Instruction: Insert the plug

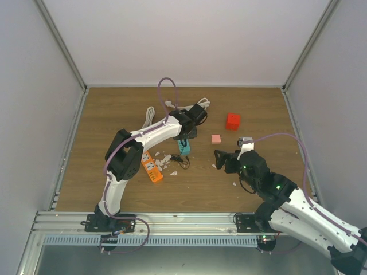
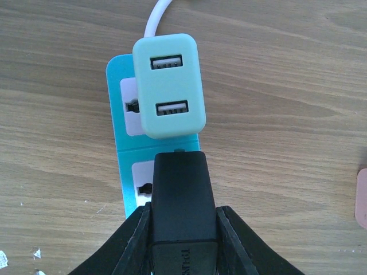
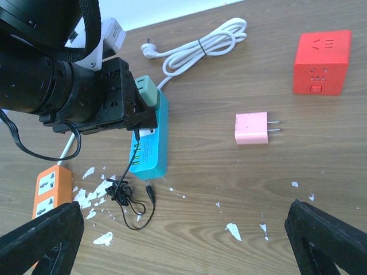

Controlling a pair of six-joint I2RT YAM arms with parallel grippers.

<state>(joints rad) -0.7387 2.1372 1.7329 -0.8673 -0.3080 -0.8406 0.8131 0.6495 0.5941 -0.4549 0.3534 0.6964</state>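
Black plug [image 2: 180, 200], "TP-LIN" lettering, clamped in left jaws; right jaws spread, empty.

**Legible markings: one brand stamp**

On the black plug [image 2: 182, 200], raised lettering on the near end face ran downward in the left wrist view. It read "TP-LIN", cut off at the picture's edge. The red cube [image 3: 321, 60] carried small white marks, too small to read. Nothing else was legible.

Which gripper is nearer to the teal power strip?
Left. The left gripper, shut on the plug, is directly over the teal power strip; the right gripper hangs open to its right, well apart.
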